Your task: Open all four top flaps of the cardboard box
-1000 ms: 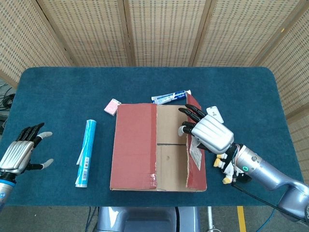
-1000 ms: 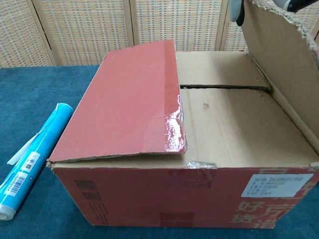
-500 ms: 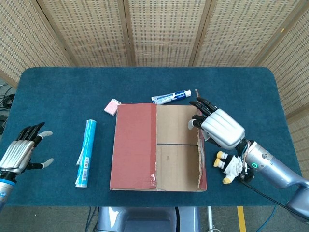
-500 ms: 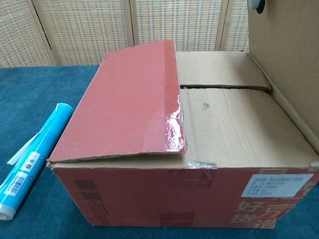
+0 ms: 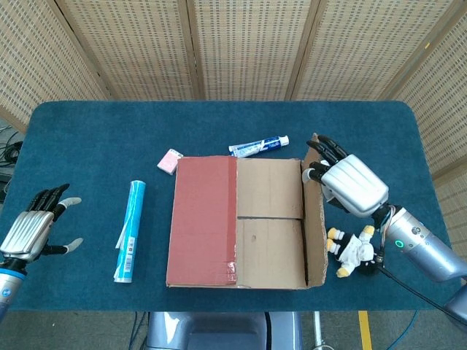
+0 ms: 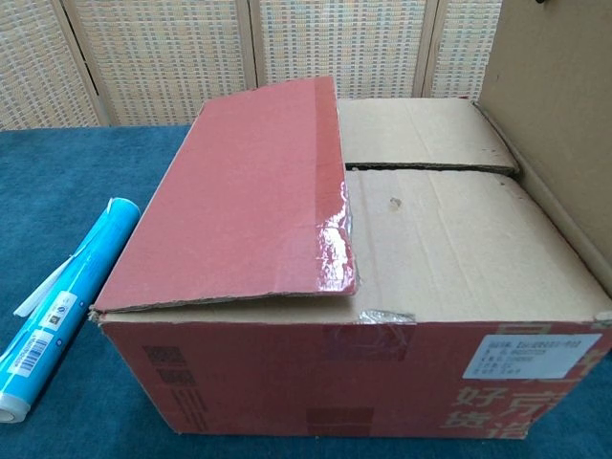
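Observation:
The red cardboard box [image 5: 241,270] [image 6: 316,392] sits mid-table. Its left red flap [image 5: 203,219] [image 6: 239,201] lies almost closed, slightly lifted. The right flap [image 5: 314,219] [image 6: 559,105] stands raised, nearly upright. Two inner brown flaps [image 5: 266,188] [image 6: 421,134] lie flat and closed beneath. My right hand [image 5: 346,182] is at the far end of the raised flap, fingers against its top edge; it does not show in the chest view. My left hand [image 5: 33,226] hovers at the table's left edge, fingers apart, holding nothing.
A blue and white tube [image 5: 130,230] [image 6: 62,301] lies left of the box. A toothpaste tube [image 5: 259,146] and a small pink packet [image 5: 169,161] lie behind it. A small plush toy [image 5: 352,250] sits right of the box under my right forearm.
My right hand has swung the right flap from leaning slightly in over the box outward to the right, still nearly upright. The left hand has stayed still.

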You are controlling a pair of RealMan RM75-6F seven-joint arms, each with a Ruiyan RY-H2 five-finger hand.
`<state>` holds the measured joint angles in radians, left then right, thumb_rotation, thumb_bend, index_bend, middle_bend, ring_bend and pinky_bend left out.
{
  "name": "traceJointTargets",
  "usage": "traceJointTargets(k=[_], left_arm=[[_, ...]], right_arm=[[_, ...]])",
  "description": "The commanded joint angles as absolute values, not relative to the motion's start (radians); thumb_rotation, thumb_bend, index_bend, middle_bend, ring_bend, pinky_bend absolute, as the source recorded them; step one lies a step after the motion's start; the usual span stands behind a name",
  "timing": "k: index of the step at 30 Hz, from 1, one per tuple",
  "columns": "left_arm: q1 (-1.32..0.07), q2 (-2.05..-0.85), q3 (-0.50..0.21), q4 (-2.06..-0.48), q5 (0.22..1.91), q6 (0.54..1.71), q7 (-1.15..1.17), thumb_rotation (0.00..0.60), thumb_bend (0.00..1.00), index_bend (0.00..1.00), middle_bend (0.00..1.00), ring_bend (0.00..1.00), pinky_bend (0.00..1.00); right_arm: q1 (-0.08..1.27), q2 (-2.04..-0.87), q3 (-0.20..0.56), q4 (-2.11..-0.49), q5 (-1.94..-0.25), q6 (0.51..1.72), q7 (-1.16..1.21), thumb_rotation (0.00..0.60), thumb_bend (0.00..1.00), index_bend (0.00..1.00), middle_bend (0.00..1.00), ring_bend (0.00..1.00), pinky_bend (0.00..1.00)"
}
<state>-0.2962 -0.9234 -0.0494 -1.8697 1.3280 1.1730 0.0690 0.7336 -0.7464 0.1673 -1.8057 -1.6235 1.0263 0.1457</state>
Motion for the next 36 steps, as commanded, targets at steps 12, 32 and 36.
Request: traceJointTargets(k=[12,32,36], left_arm=[[-0.299,-0.922,-0.049,-1.880,1.325,1.172,0.082,0.501,0.24,0.19,0.00,0.00,0.00],[-0.317,-0.910,-0.052,-1.897,1.354,1.161,0.083,0.502,0.23,0.19,0.00,0.00,0.00],[-0.339,-0.891,-0.059,-1.902,1.401,1.149,0.060,0.502,0.17,0.18,0.00,0.00,0.00]], right_arm=[[0.693,-0.718,0.169,-1.773,-1.604,1.044,0.160,0.600,1.00,0.41,0.44,0.01,0.00],[0.621,-0.730,0.159,-1.734,-1.559,1.083,0.160,0.600,1.00,0.40,0.36,0.00,0.00],[0.603,-0.748,0.154,-1.738,-1.541,1.094,0.147,0.600,1.00,0.31,0.28,0.00,0.00]])
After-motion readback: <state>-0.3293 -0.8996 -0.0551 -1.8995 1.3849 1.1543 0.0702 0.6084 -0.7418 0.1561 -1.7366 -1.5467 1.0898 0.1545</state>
